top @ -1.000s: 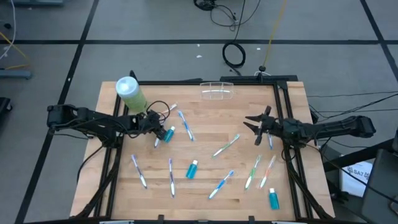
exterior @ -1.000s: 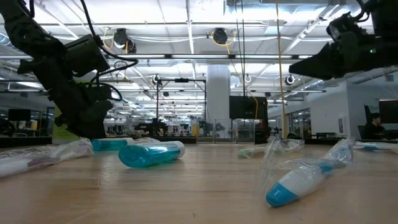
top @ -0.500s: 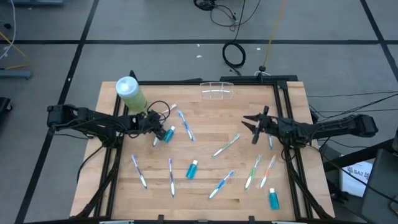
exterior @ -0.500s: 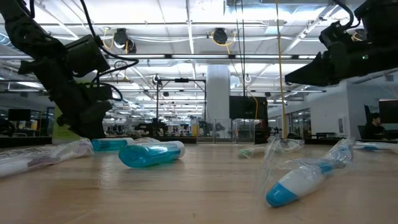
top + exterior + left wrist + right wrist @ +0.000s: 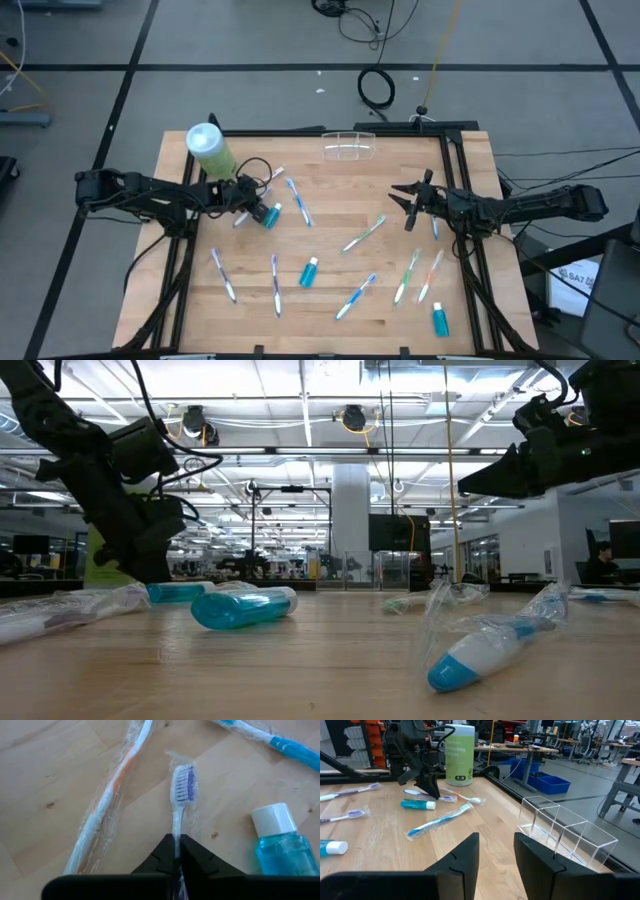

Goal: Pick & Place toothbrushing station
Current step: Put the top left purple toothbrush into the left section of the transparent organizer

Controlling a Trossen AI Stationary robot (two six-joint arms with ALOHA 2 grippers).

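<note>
Left gripper (image 5: 176,851), low over the table (image 5: 330,200), is clamped on the handle of a wrapped purple-bristled toothbrush (image 5: 182,785), whose head projects ahead, beside a teal tube (image 5: 280,840). Right gripper (image 5: 496,851) hovers with fingers apart, holding nothing.

Large green canister (image 5: 209,149) with white lid, upright at far left corner of wooden worktop (image 5: 330,215). Coiled black cable (image 5: 376,88) on grey floor beyond. Blue bins (image 5: 547,783) in room behind.
</note>
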